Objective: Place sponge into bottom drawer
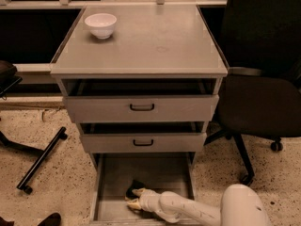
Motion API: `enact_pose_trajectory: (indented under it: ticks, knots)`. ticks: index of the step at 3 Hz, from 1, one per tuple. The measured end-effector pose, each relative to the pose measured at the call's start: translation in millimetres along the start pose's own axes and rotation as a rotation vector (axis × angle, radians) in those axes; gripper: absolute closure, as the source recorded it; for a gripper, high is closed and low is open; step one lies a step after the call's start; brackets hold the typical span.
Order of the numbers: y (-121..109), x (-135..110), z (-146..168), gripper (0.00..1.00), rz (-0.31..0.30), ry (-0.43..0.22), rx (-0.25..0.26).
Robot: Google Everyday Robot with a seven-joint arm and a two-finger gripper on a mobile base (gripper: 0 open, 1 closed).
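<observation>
The bottom drawer (108, 173) of the grey cabinet is pulled out, and its plain grey tray shows. My gripper (134, 197) reaches into it from the lower right, low over the drawer floor near the front. The sponge (133, 187) shows as a small dark block with a pale yellowish edge, right at the gripper's tip on its far side. I cannot tell whether it is held or resting on the drawer floor. My white arm (188, 210) partly covers the drawer's front right corner.
The two upper drawers with black handles (142, 107) (142, 142) stand slightly open. A white bowl (100, 25) sits on the cabinet top at the back left. A black office chair (263, 102) stands to the right. A black chair leg (40, 159) lies on the speckled floor at left.
</observation>
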State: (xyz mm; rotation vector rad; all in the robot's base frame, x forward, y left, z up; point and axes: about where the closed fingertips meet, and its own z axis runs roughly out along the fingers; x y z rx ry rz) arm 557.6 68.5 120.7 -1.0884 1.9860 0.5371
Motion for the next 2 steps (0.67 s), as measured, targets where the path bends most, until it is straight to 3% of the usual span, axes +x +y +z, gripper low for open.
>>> enact_pose_trajectory:
  ticks: [1, 2]
  knots:
    - [0.0, 0.0, 0.0, 0.00, 0.000, 0.000, 0.000]
    - [0.0, 0.0, 0.0, 0.00, 0.000, 0.000, 0.000]
